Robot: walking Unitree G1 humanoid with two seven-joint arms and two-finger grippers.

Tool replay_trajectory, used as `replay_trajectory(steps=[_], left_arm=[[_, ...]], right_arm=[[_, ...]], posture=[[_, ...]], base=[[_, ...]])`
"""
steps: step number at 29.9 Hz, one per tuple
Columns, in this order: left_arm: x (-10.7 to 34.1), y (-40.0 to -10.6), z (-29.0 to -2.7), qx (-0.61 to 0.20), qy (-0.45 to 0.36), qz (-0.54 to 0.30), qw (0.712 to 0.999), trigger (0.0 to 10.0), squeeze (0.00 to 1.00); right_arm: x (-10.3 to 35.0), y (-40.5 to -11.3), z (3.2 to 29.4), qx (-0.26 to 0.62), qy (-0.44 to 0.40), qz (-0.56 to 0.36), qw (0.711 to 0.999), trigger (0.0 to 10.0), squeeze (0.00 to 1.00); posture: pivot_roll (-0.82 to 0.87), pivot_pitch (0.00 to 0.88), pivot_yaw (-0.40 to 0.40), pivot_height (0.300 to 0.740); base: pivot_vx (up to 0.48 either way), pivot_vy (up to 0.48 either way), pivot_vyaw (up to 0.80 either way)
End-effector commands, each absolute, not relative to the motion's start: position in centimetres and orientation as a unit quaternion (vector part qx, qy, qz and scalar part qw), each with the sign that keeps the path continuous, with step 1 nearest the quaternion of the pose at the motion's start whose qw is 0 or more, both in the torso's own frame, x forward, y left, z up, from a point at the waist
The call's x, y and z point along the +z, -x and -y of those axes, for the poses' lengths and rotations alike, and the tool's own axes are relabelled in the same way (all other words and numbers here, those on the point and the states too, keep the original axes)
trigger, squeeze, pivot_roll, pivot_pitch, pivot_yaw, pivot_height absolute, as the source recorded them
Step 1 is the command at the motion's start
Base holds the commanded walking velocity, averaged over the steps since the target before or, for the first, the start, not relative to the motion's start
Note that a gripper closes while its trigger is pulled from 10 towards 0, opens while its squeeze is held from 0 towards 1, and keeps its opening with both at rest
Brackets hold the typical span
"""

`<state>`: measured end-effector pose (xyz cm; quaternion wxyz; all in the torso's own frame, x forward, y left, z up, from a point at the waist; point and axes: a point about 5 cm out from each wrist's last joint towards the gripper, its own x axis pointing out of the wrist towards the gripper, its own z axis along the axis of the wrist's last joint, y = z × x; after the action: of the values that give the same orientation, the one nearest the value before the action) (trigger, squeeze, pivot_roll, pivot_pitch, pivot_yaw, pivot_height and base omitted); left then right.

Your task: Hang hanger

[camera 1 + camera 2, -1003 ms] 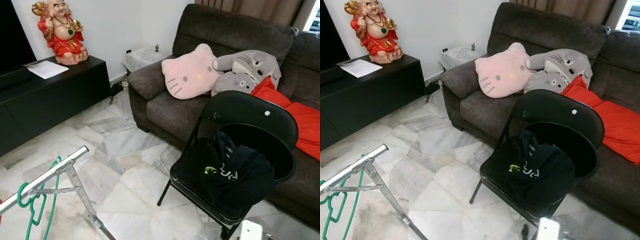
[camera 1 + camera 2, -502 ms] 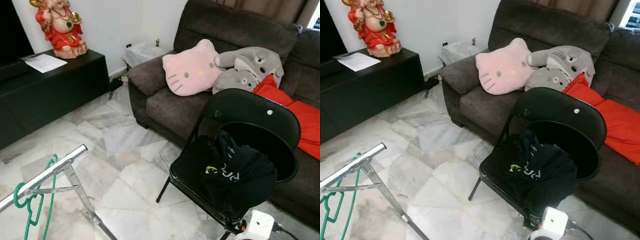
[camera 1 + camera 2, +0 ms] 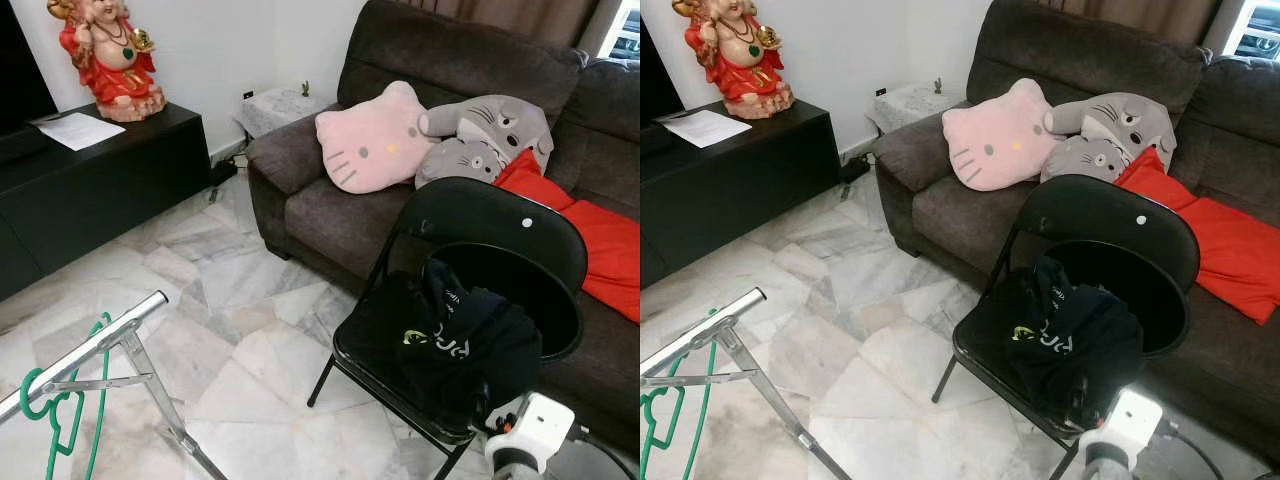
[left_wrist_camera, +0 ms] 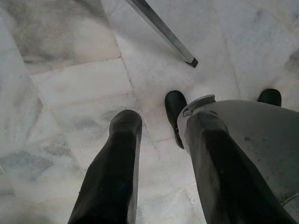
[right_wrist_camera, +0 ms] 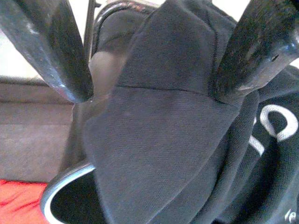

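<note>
Green plastic marks the hanger [image 3: 62, 410], which already hangs by its hook on the silver rail of a drying rack [image 3: 95, 352] at the robot's left, its loop dangling beside the rack's slanted leg above the marble floor [image 3: 235, 290]. Going by the task sentence, that part looks done, though whether more hangers are meant I cannot tell. What seems to be in hand now is the black garment [image 3: 465, 345] with pale lettering, heaped on the seat of a black folding chair [image 3: 505, 225] that stands just before a dark sofa [image 3: 440, 70] – my guess is that it is to be picked up next, and it is not yet lifted. The right gripper [image 5: 154, 70] has its jaws spread wide, one finger on either side of a fold of the dark cloth; the cloth sits between them and very near, but the fingers have not closed on it, and I cannot say for sure that they touch it. From the head views the white wrist of the right arm [image 3: 530, 430] shows low by the chair's front edge. The left gripper [image 4: 156, 154] points down at the floor with its jaws parted and nothing between them – a rack foot and the robot's own black feet lie beneath it. Soft cloth like this may slip or bunch when pinched.
</note>
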<state>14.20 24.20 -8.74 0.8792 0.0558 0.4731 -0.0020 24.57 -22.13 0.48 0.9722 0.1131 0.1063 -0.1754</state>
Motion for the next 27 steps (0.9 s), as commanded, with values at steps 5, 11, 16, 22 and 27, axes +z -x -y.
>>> replay_trajectory(steps=[5,11,16,22,27], left_arm=[[-8.9,-13.6,-24.3,-0.006,-0.065,-0.485,0.872,10.0,0.00],[-8.9,-13.7,-24.4,-0.004,-0.066,-0.485,0.872,10.0,0.00],[-8.9,-13.7,-24.4,-0.003,-0.067,-0.486,0.872,10.0,0.00],[-8.9,-13.8,-24.4,-0.001,-0.068,-0.485,0.872,10.0,0.00],[-8.9,-13.8,-24.4,0.000,-0.068,-0.485,0.872,10.0,0.00]], right_arm=[[-0.4,-25.2,22.1,-0.170,-0.121,-0.150,0.966,10.0,0.00],[-0.5,-25.7,22.3,-0.176,-0.126,-0.155,0.964,5.9,0.00],[-0.1,-26.4,22.6,-0.180,-0.131,-0.149,0.964,0.0,0.00],[0.2,-27.0,22.3,-0.171,-0.132,-0.144,0.966,0.0,0.00],[0.4,-27.2,22.2,-0.169,-0.134,-0.140,0.966,0.0,0.00]], posture=[[-0.01,0.025,-0.030,0.740],[-0.01,0.037,-0.025,0.740],[-0.01,0.043,-0.024,0.740],[0.00,0.047,-0.026,0.740],[0.00,0.048,-0.027,0.740]], base=[[0.000,0.000,0.00],[0.000,0.000,0.00],[0.000,0.000,0.00],[0.000,0.000,0.00],[0.000,0.000,0.00]])
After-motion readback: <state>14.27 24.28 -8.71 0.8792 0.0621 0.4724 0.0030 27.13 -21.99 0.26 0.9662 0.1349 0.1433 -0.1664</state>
